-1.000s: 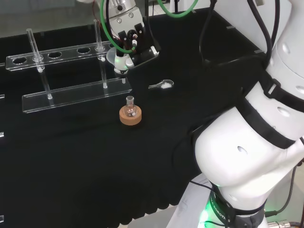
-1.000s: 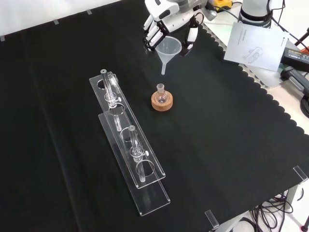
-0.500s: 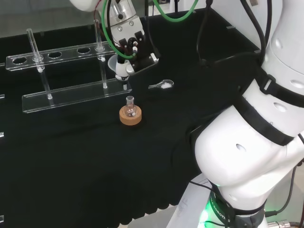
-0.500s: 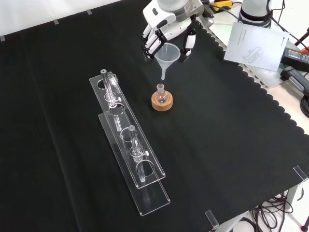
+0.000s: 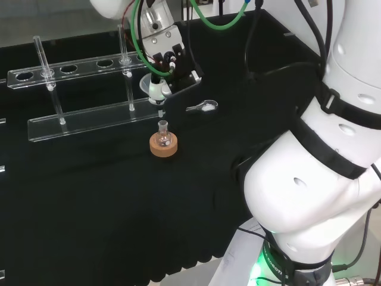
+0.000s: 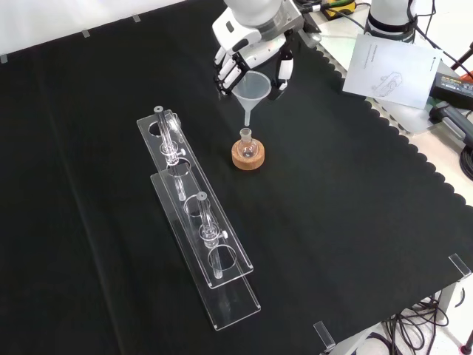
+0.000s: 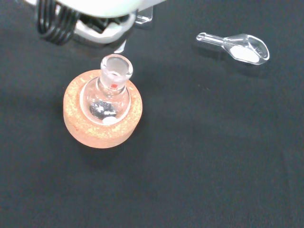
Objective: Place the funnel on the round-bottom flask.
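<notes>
The hand point(image 6: 247, 53) grips the funnel point(image 6: 251, 90) upright, its thin tip pointing down just above the open neck of the round-bottom flask point(image 6: 246, 147) on its cork ring point(image 6: 247, 157).

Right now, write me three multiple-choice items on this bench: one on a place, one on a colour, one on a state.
1. Where does the round-bottom flask stand?
A. In a cork ring
B. In the clear rack
C. On the paper sheet

2. What colour is the cloth?
A. Black
B. Green
C. White

3. How is the funnel now?
A. Seated in the flask's neck
B. Lying on the cloth
C. Held in the hand, stem down, above the flask

Answers: 1 A, the cork ring rims the flask's bulb in the wrist view. 2 A, black shows around everything. 3 C, the fingers curl round the funnel's cone in the front view.
</notes>
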{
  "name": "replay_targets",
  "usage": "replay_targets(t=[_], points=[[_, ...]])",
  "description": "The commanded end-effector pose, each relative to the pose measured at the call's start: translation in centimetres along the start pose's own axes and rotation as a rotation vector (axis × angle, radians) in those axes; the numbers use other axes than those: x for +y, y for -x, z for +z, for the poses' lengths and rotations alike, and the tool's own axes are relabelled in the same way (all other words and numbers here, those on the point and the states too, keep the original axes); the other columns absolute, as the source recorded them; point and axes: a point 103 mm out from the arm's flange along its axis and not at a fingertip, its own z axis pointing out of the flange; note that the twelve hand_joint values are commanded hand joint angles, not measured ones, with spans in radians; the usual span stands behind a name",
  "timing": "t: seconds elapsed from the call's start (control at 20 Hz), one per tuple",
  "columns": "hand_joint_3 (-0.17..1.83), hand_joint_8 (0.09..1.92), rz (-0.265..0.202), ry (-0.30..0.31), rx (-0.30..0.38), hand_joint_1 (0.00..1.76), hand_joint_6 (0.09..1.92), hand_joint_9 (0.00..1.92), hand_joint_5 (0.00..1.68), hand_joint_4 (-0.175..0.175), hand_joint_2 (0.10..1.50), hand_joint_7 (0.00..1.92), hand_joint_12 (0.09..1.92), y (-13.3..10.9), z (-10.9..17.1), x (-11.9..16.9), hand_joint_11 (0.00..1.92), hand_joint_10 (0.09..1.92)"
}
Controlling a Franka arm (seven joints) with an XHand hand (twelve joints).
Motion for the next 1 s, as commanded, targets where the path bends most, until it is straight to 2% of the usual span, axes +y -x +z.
replay_targets(t=[0.05,0.65,1.0], points=[[0.49,0.72,-0.002,-0.015,0.008,0.68,0.7,1.04,0.68,-0.047,0.81,0.75,1.25,0.3,0.7,0.7,0.61,0.53],[0.5,0.73,-0.004,-0.018,0.019,0.69,0.7,1.04,0.68,-0.047,0.81,0.75,1.25,0.4,1.8,1.8,0.61,0.53],[0.5,0.73,-0.015,-0.041,0.026,0.69,0.7,1.04,0.68,-0.048,0.81,0.75,1.25,0.4,3.0,2.6,0.61,0.53]])
